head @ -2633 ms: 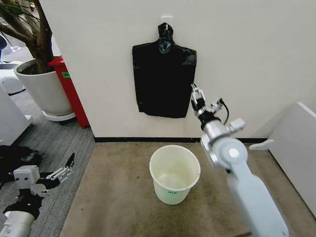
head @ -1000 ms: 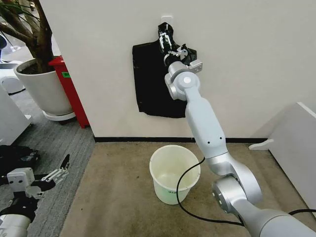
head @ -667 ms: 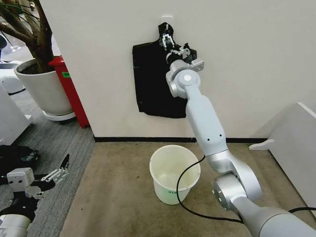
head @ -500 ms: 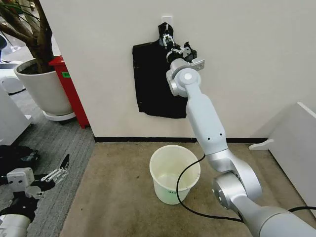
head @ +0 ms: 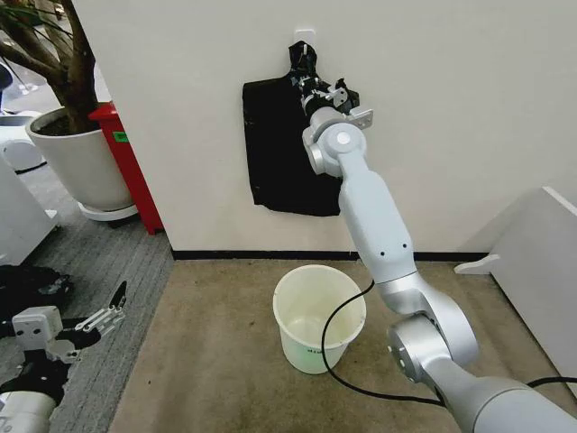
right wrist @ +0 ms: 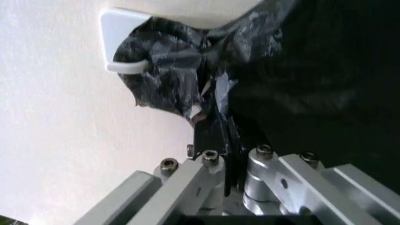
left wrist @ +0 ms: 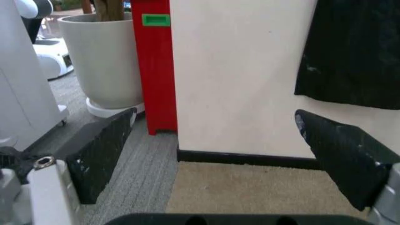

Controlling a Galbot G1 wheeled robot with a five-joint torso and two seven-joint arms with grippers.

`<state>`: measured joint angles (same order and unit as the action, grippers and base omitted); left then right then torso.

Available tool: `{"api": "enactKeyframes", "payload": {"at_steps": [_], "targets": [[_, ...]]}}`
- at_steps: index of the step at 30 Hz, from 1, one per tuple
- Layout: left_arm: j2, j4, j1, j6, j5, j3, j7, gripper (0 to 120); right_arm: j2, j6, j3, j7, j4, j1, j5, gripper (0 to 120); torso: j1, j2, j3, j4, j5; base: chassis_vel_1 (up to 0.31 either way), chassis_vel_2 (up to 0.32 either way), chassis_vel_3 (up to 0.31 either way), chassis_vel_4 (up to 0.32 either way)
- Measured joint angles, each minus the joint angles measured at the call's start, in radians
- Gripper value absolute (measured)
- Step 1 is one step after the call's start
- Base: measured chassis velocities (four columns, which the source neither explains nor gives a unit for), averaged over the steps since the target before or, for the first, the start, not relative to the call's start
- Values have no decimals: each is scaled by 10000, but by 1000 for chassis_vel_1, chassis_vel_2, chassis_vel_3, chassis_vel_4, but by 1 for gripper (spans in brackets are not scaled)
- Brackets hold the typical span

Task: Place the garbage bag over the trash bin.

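A flat black bag bundle [head: 279,153] hangs on the wall from a white hook [right wrist: 125,42], knotted at its top [head: 304,56]. My right gripper [head: 310,84] reaches up to it and is shut on black plastic [right wrist: 216,136] just under the knot. I cannot tell a single loose garbage bag apart from the bundle. The trash bin [head: 317,316], a small white bucket, stands open on the carpet below the bundle. My left gripper [head: 106,316] waits low at the left, open, its dark fingers [left wrist: 100,150] spread wide.
A large white plant pot [head: 81,167] and a red box [head: 126,162] stand left of the wall section. White furniture [head: 541,271] sits at the right. A black cable [head: 338,343] from my right arm loops in front of the bin.
My right arm rose from the bundle's lower right corner to its knot. Within the last second its fingers closed on the plastic under the knot. The left arm stayed put.
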<state>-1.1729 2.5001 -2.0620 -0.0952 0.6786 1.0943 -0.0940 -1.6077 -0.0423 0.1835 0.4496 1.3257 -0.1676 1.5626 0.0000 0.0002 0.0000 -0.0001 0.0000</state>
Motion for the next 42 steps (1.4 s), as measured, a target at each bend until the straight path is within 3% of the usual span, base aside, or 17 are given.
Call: {"api": "enactKeyframes", "payload": {"at_steps": [13, 42], "targets": [[0, 0, 62, 11, 7, -6, -1, 100, 617, -328, -520, 1815, 1219, -524, 588, 0, 0, -2, 0, 1, 0, 0, 0, 0, 0], [5, -1, 483, 115, 57, -153, 9, 100, 1951, -558, -1140, 2587, 3773, -3987, 722, 0, 0, -2, -1, 0, 0, 0, 0, 0, 0]]}}
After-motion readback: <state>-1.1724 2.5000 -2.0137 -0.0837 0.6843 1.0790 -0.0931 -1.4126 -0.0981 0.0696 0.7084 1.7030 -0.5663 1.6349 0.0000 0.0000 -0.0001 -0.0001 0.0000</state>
